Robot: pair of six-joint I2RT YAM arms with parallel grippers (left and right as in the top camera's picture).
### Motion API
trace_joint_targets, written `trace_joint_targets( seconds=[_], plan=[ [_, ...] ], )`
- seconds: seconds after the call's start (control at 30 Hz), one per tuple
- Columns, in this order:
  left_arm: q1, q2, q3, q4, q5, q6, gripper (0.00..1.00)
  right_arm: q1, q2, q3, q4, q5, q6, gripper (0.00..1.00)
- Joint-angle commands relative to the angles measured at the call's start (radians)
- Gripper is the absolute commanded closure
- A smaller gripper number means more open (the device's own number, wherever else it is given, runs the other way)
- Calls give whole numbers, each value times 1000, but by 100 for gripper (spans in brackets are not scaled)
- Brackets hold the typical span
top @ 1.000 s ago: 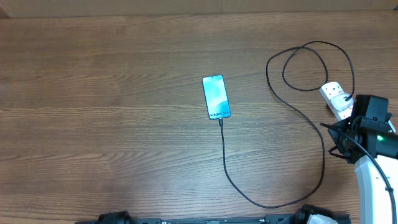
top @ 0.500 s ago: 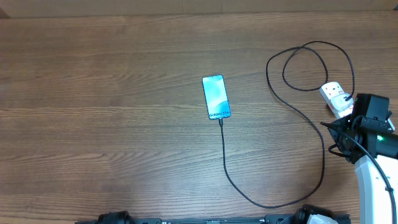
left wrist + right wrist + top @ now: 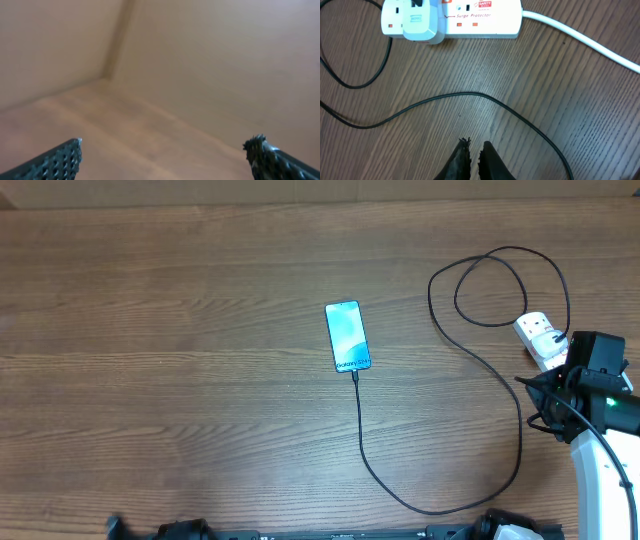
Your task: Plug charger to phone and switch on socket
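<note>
Phone (image 3: 348,336) lies flat near the middle of the table (image 3: 180,360), screen up and lit, with the "Galaxy S24" text at its near end.

Charger cable (image 3: 359,420) meets the phone's near short edge and runs toward the near table edge. It then bends right, climbs back up the right side and makes a loop next to the power strip (image 3: 475,20). From overhead we can't tell whether the connector is fully seated.

The power strip sits at the far right of the table. Overhead shows only one end of it, poking out beside the right arm's wrist. In the right wrist view it lies across the top of the frame, with a white plug adapter (image 3: 420,22) seated at its left end and the black cable leaving from there. A thick white cord (image 3: 585,42) exits the right end. We can't read the switch position: the frame cuts off the strip's top edge.

Right claw (image 3: 475,150): fingers together, only a sliver between the tips, holding nothing. It hovers over bare table just on the near side of a cable run, apart from the strip.

Left claw (image 3: 166,142): fingers wide apart and empty, facing blurred beige surfaces.
</note>
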Motion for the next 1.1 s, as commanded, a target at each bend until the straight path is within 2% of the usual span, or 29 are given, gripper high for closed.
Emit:
trace_joint_targets(
  seconds=[0.0, 0.17, 0.33, 0.5, 0.77, 0.97, 1.07],
  plan=[
    [5, -8, -142, 119, 208, 163, 1, -6, 2, 20, 3, 2, -4, 91],
    [5, -8, -380, 302, 246, 164, 0, -6, 2, 20, 0, 2, -4, 91],
    [5, -8, -633, 585, 323, 107, 1, -6, 1, 20, 0, 2, -4, 91],
    [5, -8, -865, 824, 328, 108, 1, -6, 1, 20, -11, 2, -4, 91],
    [5, -8, -1088, 996, 327, 104, 1, -6, 1, 20, -11, 2, -4, 91],
    [5, -8, -1208, 1166, 325, 50, 0, -6, 1, 20, -11, 2, -4, 91],
    [5, -8, -1205, 1153, 308, 48, 0, -6, 2, 20, -11, 2, -4, 90]
  ],
)
